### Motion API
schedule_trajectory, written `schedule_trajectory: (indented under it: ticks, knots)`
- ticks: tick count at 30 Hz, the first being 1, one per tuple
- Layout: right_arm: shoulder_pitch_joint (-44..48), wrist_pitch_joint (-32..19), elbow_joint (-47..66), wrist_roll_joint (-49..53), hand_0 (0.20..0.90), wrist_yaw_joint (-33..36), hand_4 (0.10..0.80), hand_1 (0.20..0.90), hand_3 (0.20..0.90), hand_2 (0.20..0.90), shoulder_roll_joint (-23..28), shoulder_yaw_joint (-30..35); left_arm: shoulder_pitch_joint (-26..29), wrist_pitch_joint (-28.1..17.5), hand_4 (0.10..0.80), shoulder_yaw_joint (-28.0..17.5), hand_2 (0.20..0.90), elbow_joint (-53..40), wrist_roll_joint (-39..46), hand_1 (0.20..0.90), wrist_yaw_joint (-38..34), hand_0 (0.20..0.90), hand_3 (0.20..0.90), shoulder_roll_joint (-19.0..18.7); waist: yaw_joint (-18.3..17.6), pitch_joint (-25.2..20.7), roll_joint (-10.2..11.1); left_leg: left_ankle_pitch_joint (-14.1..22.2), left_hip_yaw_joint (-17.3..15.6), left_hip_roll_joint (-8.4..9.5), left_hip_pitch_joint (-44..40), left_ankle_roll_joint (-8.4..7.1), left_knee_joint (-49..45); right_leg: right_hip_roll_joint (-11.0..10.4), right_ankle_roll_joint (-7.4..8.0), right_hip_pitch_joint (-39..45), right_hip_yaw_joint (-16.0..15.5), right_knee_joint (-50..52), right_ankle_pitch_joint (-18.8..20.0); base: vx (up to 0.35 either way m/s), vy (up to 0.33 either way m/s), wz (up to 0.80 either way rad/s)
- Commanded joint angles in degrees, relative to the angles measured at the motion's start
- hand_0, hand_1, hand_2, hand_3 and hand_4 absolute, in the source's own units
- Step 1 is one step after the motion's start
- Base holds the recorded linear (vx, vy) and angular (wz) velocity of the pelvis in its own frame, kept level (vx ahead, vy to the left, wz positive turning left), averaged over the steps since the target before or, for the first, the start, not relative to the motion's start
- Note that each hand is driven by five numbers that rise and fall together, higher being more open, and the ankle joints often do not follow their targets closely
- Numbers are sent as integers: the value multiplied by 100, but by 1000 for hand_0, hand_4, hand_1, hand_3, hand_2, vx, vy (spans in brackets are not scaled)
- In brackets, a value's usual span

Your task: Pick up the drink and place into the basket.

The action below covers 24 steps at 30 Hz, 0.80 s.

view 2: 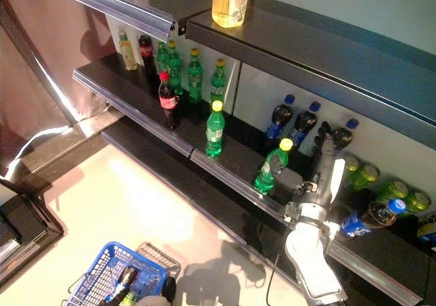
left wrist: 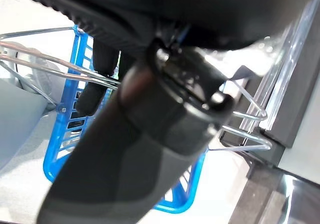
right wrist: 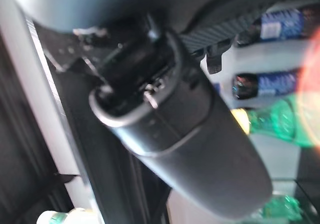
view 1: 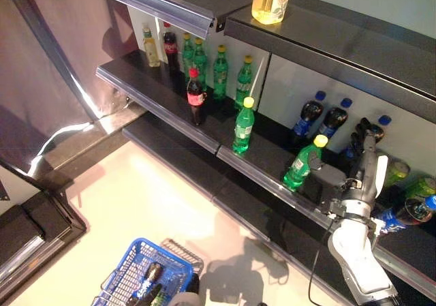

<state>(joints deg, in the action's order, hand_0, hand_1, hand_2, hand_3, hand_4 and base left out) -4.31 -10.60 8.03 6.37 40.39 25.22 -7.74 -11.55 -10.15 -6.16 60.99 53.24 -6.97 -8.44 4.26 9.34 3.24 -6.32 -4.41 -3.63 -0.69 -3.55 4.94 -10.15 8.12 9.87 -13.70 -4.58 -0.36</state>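
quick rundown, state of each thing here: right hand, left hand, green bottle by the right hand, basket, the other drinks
right hand: open, fingers straight, raised at the shelf beside a green bottle
left hand: fingers curled on the basket handle
green bottle by the right hand: upright at the shelf edge, capped, not gripped
green bottle: upright, capped
red-label cola bottle: upright
blue basket: on the floor side, already holds bottles
blue-cap bottle: upright

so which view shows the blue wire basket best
The left wrist view: the blue wire basket with its metal handles shows up close, though partly hidden, behind the left hand. Both eye views catch only part of it at the bottom edge; the right wrist view misses it.
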Motion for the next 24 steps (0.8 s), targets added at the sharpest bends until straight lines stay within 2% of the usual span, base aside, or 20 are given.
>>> schedule_trajectory:
  ticks: [1, 11, 18, 24]
  knots:
    - [192, -573, 992, -251, 900, 236, 800, 900, 900, 900, 258, 494, 149, -339, 100, 363, 300, -423, -116, 300, 275, 300, 200, 115, 16, -289, -171, 468, -37, -272, -234, -8, -313, -310, 101, -287, -35, 686, 5, 0, 0, 0]
    - [129, -407, 547, 161, 900, 156, 800, 900, 900, 900, 164, 114, 106, -356, 100, 556, 300, -408, -70, 300, 218, 300, 200, 90, -16, -73, -247, 496, 59, -264, -51, -21, -622, -317, 9, -545, -15, 1003, -60, 0, 0, 0]
    - [828, -708, -134, 429, 900, 463, 800, 900, 900, 900, 85, -79, 463, -453, 100, 971, 300, -554, 276, 300, 177, 300, 200, 26, 21, 565, -391, 500, 287, -159, 598, -21, -1225, -372, -140, -1137, 1, 1541, -148, -78, 16, 3]
    - [1589, -704, -428, 480, 900, 609, 800, 900, 900, 900, 116, -165, 734, -550, 100, 1244, 300, -768, 528, 300, 164, 300, 200, -18, 72, 1169, -474, 523, 457, -36, 1137, -12, -1718, -442, -254, -1657, 34, 2052, -222, -90, 33, 1]
